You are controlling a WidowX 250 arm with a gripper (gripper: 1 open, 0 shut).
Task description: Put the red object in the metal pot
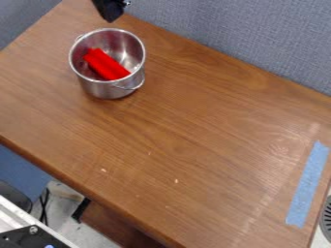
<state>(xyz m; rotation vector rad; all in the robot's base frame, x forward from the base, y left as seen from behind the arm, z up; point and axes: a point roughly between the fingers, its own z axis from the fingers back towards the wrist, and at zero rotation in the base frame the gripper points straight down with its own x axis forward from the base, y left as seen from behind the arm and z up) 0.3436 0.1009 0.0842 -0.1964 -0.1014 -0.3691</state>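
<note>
The metal pot (119, 88) stands on the far left part of the wooden table, shiny and round, with a small handle toward the front. The red object (104, 66) lies inside it on the bottom, slanted, with nothing touching it. Of my gripper (112, 8) only a dark tip shows at the top edge of the view, above and behind the pot and well clear of it. Its jaws are cut off by the frame, so I cannot make out how they stand. Nothing hangs from it.
A wooden table (195, 136) fills the view, with a grey wall (246, 34) behind it. A strip of blue tape (308, 182) lies near the right edge. The table's front edge runs diagonally at lower left, with floor and cables below.
</note>
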